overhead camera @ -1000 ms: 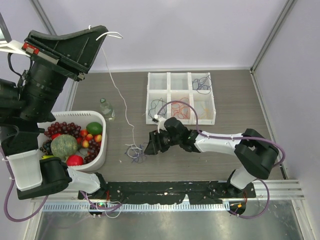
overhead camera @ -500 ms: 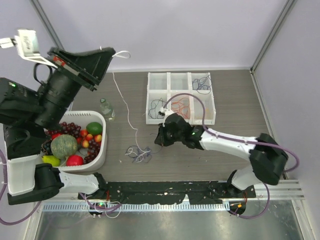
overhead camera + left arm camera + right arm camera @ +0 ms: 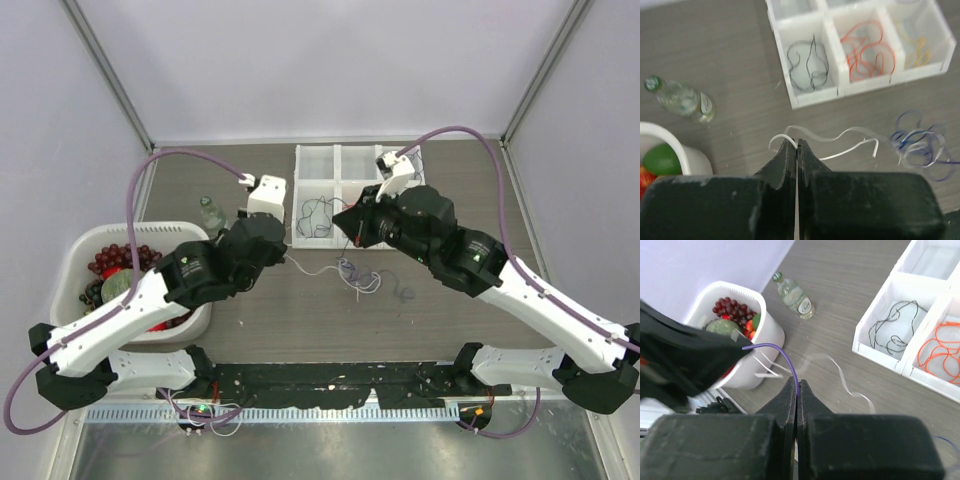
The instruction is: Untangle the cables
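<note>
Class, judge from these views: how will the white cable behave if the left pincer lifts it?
Probably floppy: the white cable lies in loose waves beyond the left pincer. Likely very light, being so thin. It could slip, as it is pinched only at one bend.

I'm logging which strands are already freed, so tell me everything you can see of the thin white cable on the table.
The thin white cable is a flat-looking, flexible strand, apparently plastic. It lies in loose waves on the grey wood-grain table, in front of the white compartment tray. One end is pinched in the shut left gripper. The rest runs into the purple-blue tangle, seemingly looped together with it.
</note>
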